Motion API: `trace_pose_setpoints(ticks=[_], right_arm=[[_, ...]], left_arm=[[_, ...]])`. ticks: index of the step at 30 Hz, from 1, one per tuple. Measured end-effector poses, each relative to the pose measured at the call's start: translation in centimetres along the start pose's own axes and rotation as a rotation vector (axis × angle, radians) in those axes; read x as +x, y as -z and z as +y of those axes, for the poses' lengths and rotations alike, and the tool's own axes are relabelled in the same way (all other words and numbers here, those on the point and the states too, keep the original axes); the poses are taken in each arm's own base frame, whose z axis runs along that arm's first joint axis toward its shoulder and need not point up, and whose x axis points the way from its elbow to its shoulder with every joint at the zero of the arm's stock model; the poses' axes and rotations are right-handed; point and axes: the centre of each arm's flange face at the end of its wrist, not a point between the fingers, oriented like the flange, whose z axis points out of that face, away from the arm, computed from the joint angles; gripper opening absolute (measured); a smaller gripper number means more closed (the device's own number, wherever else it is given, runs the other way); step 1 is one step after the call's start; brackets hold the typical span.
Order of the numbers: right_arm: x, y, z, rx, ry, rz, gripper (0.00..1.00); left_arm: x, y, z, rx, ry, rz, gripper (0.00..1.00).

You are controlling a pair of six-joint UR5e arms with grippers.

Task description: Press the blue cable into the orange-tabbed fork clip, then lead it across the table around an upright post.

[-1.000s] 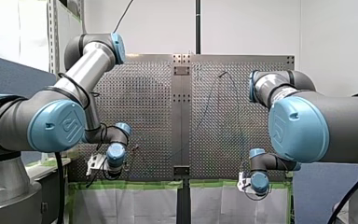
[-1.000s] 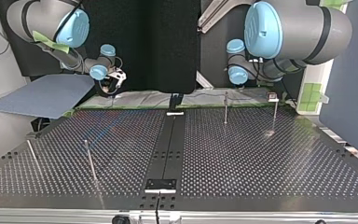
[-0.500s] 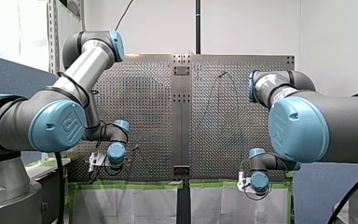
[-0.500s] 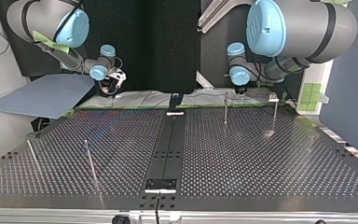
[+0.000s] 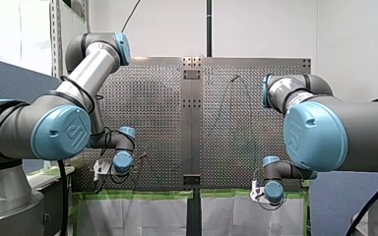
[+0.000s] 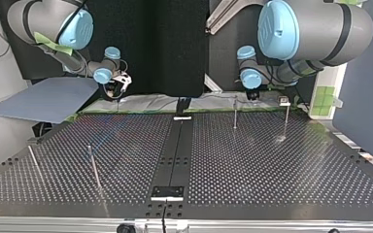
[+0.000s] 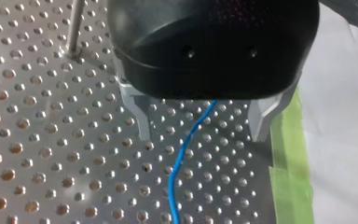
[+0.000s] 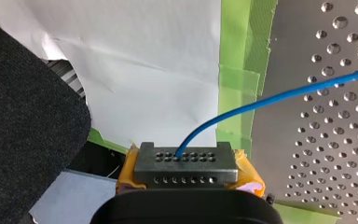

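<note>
Along the upper edge of the table (image 6: 272, 165) in the top view, my right gripper (image 8: 186, 162) clamps the blue cable (image 8: 261, 100) while my left gripper (image 7: 201, 136) straddles it wide open, empty. Clipping looks undone, but the cable already rounds a far post (image 6: 235, 112).

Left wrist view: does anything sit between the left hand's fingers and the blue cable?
Nothing visible does. The blue cable runs over bare perforated table between the fingers of the open left hand. An upright post stands clear, beyond one finger.
</note>
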Motion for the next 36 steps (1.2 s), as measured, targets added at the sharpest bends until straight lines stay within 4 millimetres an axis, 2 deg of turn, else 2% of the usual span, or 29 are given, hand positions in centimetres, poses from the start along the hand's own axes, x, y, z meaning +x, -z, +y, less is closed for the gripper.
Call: trace_pose_setpoints(ticks=[9,19,27,36], right_arm=[[0.0,0.1,-0.2,0.002,0.002,0.000,0.00],[0.0,0.2,-0.5,0.006,0.004,0.001,0.00],[0.0,0.2,-0.6,0.008,0.006,0.001,0.00],[0.0,0.2,-0.6,0.008,0.009,0.002,0.00]], left_arm=[[0.2,0.1,0.4,-0.013,-0.018,0.055,1.00],[-0.7,-1.8,0.0,-0.012,-0.025,0.077,1.00],[0.5,-3.1,-0.4,-0.013,-0.047,0.095,1.00],[-0.3,-4.2,-0.6,-0.019,-0.030,0.056,1.00]])
